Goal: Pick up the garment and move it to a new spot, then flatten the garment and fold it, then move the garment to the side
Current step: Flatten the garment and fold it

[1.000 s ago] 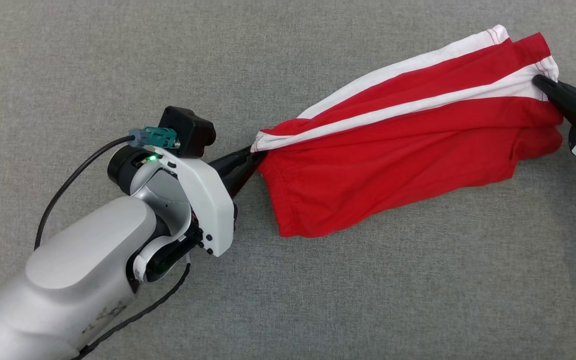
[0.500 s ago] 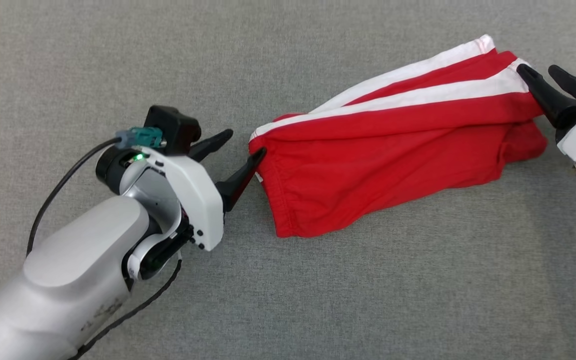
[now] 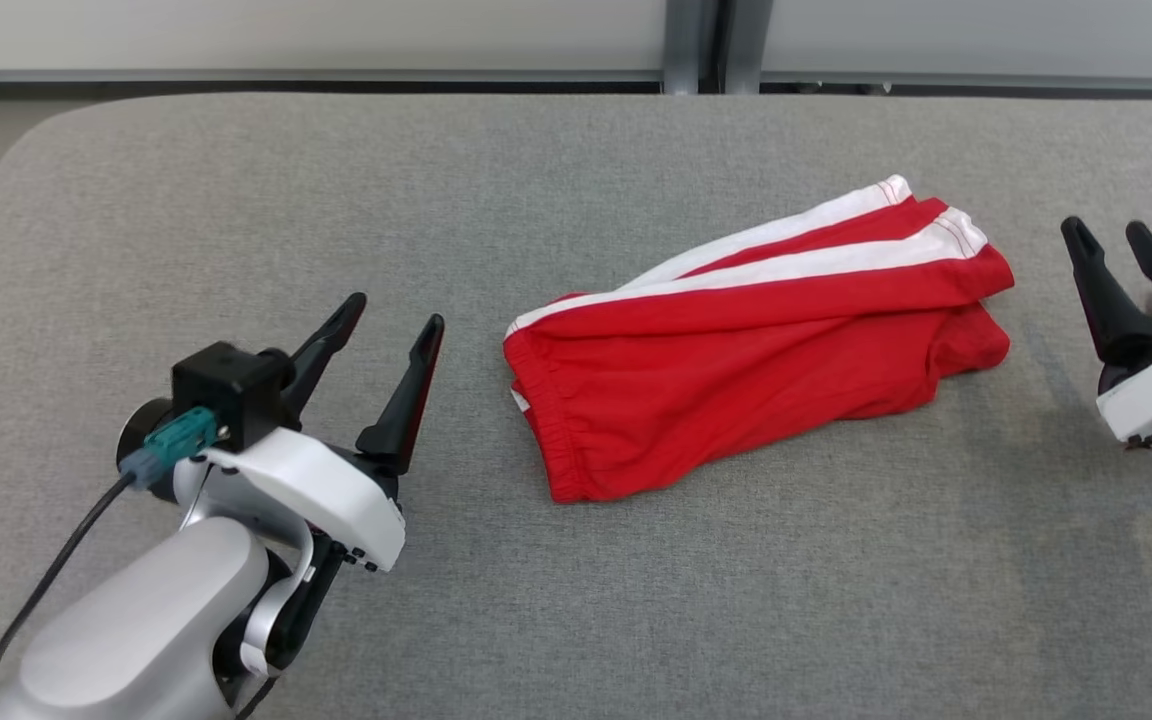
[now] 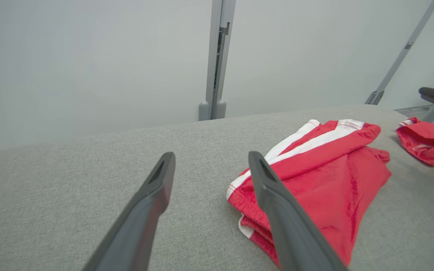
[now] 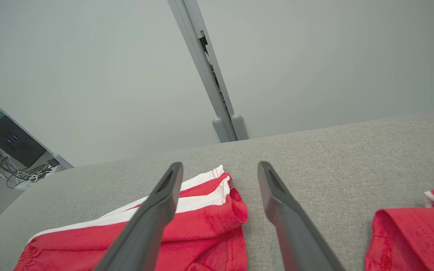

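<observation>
Head view: our red, white-striped garment [image 3: 736, 370] lies crumpled mid-worktop [image 3: 236, 180], between our left hand [image 3: 394, 312] and right hand [image 3: 1102, 228]. Both hands are spread open, empty, apart from it.
Left wrist view: the garment [image 4: 326, 180] lies behind our right finger.
Right wrist view: the garment [image 5: 202, 233] lies lower left, with another red cloth [image 5: 409, 241] at right.

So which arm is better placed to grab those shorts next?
Probably left: the left gripper is open by the red shorts at the waistband. The right gripper, open, is as near the hems, but another red garment crowds it.
</observation>
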